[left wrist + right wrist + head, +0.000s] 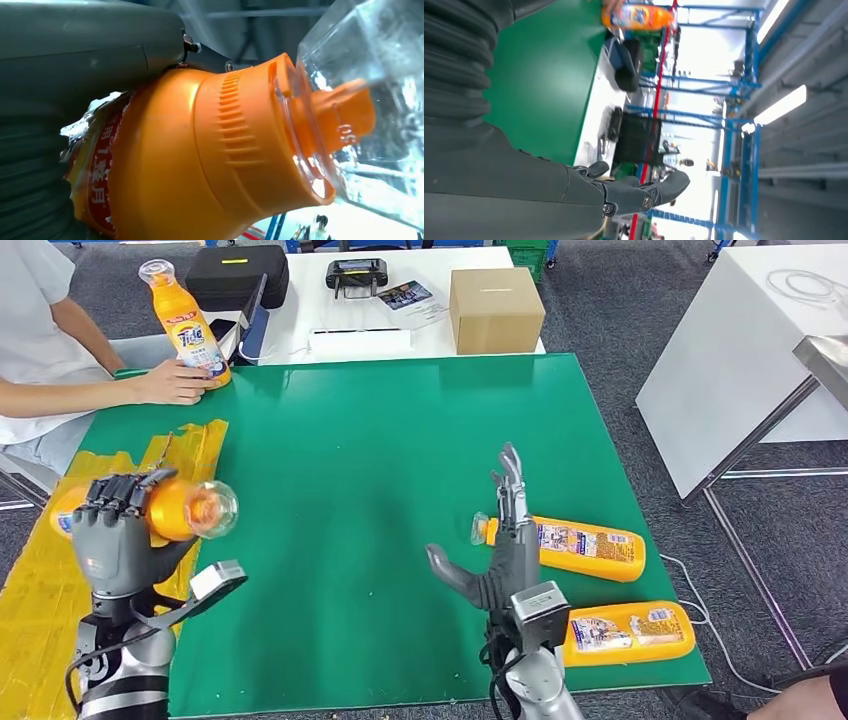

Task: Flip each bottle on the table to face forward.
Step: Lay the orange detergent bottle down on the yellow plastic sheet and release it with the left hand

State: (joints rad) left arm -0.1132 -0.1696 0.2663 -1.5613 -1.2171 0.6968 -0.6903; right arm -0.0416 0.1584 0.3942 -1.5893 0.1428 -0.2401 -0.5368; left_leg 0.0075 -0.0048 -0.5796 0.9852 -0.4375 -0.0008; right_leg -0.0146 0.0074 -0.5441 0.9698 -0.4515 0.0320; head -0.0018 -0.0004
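The left hand (118,530) has its fingers clamped on a bottle (175,510) lifted above the green surface (340,470), where a loose grip could drop it, while the right hand (505,545) hovers with fingers apart beside two lying bottles (585,545).

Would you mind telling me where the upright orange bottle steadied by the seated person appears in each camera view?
Head view: upright orange bottle stands at the far-left corner of the green table, under a person's hand.
Left wrist view: not in it.
Right wrist view: it lies sideways along the top edge.
Shared landmark: the green table.
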